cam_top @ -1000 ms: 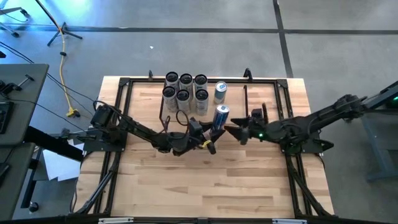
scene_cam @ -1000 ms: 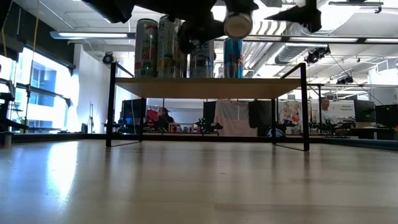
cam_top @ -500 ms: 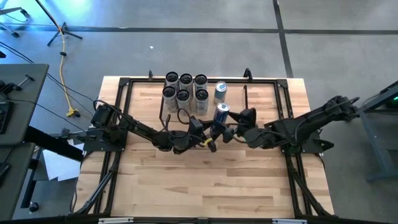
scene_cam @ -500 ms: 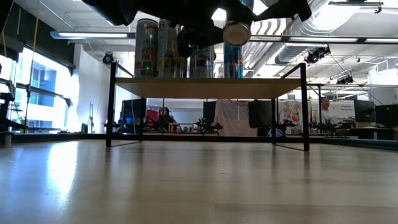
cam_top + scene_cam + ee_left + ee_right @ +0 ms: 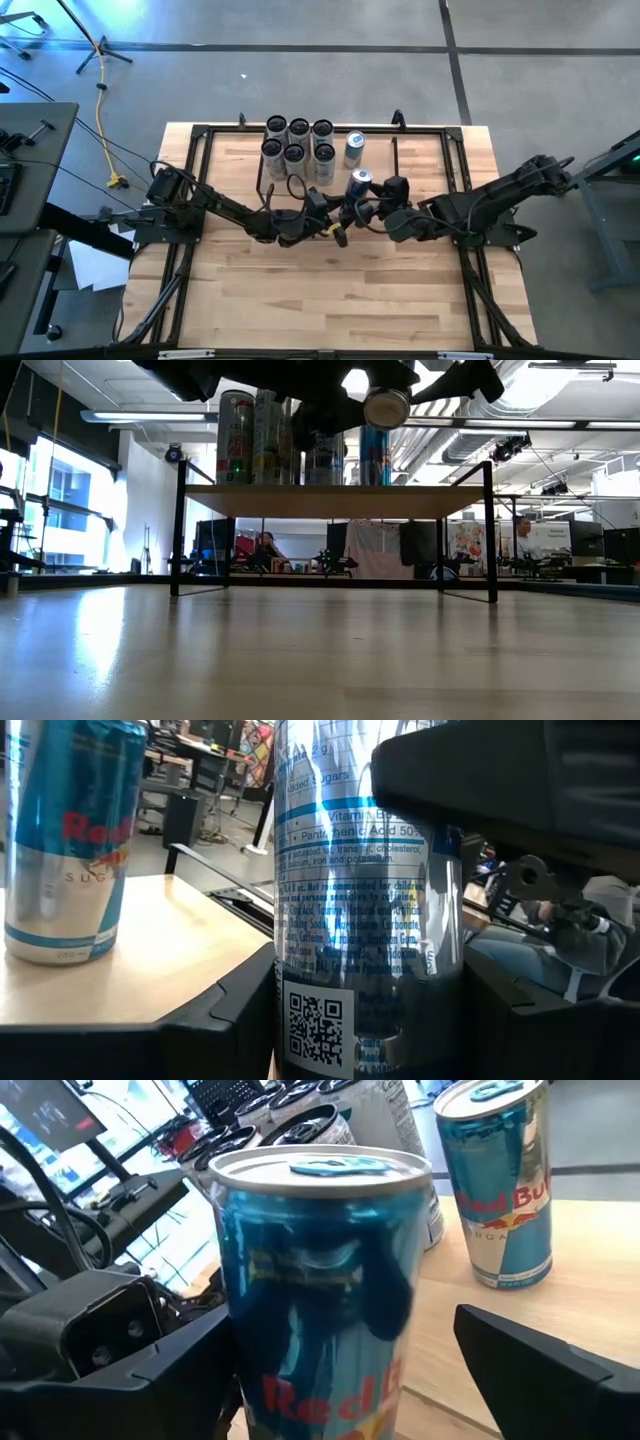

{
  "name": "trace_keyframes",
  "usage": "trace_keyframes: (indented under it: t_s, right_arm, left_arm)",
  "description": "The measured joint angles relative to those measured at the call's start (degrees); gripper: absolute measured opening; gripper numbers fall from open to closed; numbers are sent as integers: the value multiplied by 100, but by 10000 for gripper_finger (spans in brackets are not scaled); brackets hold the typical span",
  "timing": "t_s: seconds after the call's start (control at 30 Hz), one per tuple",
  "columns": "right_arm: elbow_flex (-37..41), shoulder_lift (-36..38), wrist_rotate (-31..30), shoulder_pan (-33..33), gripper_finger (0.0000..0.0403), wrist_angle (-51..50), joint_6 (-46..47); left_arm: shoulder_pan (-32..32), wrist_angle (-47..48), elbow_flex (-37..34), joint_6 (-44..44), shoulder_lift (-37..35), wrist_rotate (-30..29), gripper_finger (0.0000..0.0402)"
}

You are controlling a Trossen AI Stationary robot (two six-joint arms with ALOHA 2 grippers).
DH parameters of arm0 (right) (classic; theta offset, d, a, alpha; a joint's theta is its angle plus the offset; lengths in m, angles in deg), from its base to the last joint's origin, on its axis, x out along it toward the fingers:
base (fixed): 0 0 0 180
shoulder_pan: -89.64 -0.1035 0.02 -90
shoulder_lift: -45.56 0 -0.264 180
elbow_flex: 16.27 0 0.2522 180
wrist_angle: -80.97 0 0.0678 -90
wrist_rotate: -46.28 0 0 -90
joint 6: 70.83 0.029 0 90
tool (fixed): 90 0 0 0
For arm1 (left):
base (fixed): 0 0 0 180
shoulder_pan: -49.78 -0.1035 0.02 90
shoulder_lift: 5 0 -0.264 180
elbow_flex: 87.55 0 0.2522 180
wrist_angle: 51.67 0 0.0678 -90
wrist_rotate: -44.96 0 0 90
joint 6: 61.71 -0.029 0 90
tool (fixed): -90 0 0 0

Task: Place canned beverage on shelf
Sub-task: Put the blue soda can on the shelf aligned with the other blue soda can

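— Where do we have the can [image 5: 357, 186]?

— Upright, long axis vertical, clamped in our left end effector [image 5: 345, 210], above the worktop [image 5: 330, 290] in front of the shelf [image 5: 335, 500].

— And our right end effector [image 5: 368, 212]?

— Its dark fingers [image 5: 540, 1370] stand spread on both sides of the can; we cannot tell if they touch. The can is smooth blue-and-silver metal, cylindrical. Behind it, seven cans [image 5: 298, 142] stand on the shelf's pale wood top.

- The left gripper [image 5: 345, 214] held a blue can [image 5: 358, 184] at the table's [image 5: 330, 290] centre.
- The right gripper [image 5: 372, 212] met that can from three o'clock.
- Six cans [image 5: 297, 141] and another blue can [image 5: 354, 147] stood toward twelve o'clock.
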Motion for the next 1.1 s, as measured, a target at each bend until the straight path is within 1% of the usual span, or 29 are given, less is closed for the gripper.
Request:
trace_keyframes:
  t_s: [0.13,0.27,0.47,0.67,0.8,1.0,1.1]
  right_arm:
    - [0,0,14,1,320,48,-88]
    - [0,0,30,5,284,67,-95]
    - [0,0,60,1,209,74,-50]
    - [4,0,55,5,205,74,-95]
    - [15,-2,68,9,205,48,-288]
    - [24,76,97,7,205,-176,-420]
    - [24,148,25,4,205,-371,-386]
  left_arm:
    - [0,4,0,-2,0,48,191]
    - [-11,15,0,120,0,229,192]
    - [-10,44,0,145,0,260,195]
    - [-43,126,0,148,0,308,209]
    - [-90,400,19,150,-9,412,223]
    - [-166,922,17,179,-113,1099,250]
    - [-153,1565,3,14,-307,1270,264]
